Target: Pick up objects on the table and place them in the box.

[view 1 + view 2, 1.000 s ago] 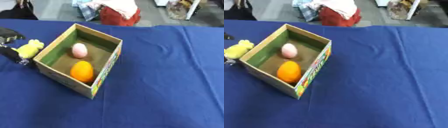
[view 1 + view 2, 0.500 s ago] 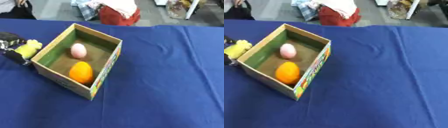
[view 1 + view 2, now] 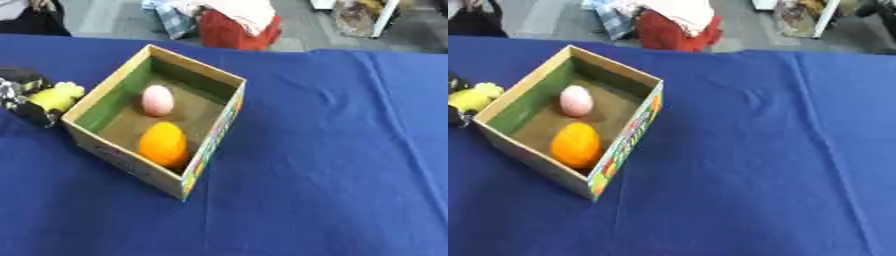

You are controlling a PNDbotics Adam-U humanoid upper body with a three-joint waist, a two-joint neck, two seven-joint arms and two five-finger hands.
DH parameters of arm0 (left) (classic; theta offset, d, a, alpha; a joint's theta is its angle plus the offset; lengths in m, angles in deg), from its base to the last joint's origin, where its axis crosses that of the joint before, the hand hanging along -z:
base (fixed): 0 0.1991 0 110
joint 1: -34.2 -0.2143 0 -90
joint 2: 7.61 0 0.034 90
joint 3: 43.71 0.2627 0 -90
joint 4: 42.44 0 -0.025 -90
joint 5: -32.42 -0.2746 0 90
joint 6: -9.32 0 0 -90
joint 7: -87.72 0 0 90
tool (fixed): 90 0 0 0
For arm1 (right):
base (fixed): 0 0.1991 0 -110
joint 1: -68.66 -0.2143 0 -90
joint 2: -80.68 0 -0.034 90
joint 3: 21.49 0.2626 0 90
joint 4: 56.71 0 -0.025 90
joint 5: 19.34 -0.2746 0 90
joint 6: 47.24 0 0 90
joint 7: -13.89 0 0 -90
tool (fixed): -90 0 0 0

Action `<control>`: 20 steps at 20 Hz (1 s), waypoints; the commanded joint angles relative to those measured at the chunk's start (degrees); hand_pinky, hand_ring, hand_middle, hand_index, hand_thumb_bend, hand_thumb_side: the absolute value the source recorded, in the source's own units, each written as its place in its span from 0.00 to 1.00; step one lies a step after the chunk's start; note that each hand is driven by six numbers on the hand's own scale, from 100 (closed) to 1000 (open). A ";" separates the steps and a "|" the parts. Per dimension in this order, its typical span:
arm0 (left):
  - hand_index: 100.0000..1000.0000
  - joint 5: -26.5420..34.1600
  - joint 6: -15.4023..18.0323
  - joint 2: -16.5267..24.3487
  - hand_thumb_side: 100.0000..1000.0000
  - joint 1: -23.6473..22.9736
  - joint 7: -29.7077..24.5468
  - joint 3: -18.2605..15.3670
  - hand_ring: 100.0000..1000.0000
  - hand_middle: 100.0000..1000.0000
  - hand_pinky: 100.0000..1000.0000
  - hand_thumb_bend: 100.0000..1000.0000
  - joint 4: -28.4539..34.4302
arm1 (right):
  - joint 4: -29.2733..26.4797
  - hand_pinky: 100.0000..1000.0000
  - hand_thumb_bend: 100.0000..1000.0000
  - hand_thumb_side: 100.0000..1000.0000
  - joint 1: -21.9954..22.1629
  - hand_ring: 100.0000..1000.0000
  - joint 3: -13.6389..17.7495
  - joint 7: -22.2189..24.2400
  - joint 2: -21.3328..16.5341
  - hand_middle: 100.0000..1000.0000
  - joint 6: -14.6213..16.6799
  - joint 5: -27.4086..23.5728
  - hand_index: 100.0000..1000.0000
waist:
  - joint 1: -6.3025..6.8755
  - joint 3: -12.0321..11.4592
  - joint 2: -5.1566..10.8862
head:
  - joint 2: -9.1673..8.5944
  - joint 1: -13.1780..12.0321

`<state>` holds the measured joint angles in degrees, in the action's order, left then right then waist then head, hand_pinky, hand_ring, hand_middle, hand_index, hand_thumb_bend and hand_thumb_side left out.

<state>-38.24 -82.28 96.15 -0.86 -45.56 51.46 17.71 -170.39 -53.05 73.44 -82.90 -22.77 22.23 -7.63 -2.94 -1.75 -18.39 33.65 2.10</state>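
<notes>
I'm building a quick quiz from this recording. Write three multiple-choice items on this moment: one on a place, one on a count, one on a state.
1. Where is the yellow object?
A. in the box
B. outside the box's left wall
C. right of the box

2. How many objects lie in the box?
A. one
B. two
C. four

3. The left hand is
A. empty
B. holding the yellow object
C. inside the box

Key:
1 B, the yellow object sits beside the box.
2 B, a pink egg and an orange fruit.
3 B, the left hand grips it.
</notes>
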 commanded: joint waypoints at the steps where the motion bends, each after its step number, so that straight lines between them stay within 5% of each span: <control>1: 0.81 0.15 -1.05 1.01 0.17 1.16 0.26 -0.11 0.78 0.68 0.45 0.00 0.47 | -0.91 0.55 0.55 0.95 -0.34 0.72 0.71 -0.08 -0.85 0.68 -0.16 0.21 0.86 | 0.16 0.10 1.04 | -0.67 -0.26; 3: 0.81 -0.56 -1.61 1.04 0.16 1.14 0.80 -0.01 0.78 0.68 0.44 0.00 0.54 | -0.91 0.55 0.55 0.95 -0.25 0.72 0.76 -0.12 -0.81 0.68 -0.17 0.23 0.86 | 0.19 0.13 1.08 | -0.65 -0.26; 11: 0.46 -8.13 -4.03 0.93 0.01 0.72 10.04 0.15 0.46 0.29 0.10 0.00 0.40 | -0.91 0.54 0.58 0.96 -0.07 0.72 1.00 -0.44 -0.31 0.67 -0.26 -0.07 0.86 | 0.33 0.36 1.21 | -0.74 -0.33; 15: 0.28 -10.51 -6.76 0.78 0.11 0.60 16.80 -0.16 0.36 0.15 0.00 0.00 0.00 | -0.91 0.54 0.58 0.96 -0.94 0.71 0.87 -0.32 0.43 0.65 -1.17 0.22 0.85 | 0.39 0.39 1.34 | -0.84 -0.26; 20: 0.17 -13.08 -10.93 1.86 0.10 0.64 24.39 0.36 0.27 0.07 0.00 0.00 3.38 | -0.91 0.53 0.58 0.96 -1.46 0.71 0.71 -0.01 0.90 0.64 -2.17 1.12 0.85 | 0.58 0.04 1.49 | -0.59 -0.03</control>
<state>-50.40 -92.29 95.96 -1.27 -23.02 51.83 19.22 -170.39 -53.63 73.77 -82.84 -21.06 20.38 -7.04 -2.55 -1.69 -18.31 33.62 1.95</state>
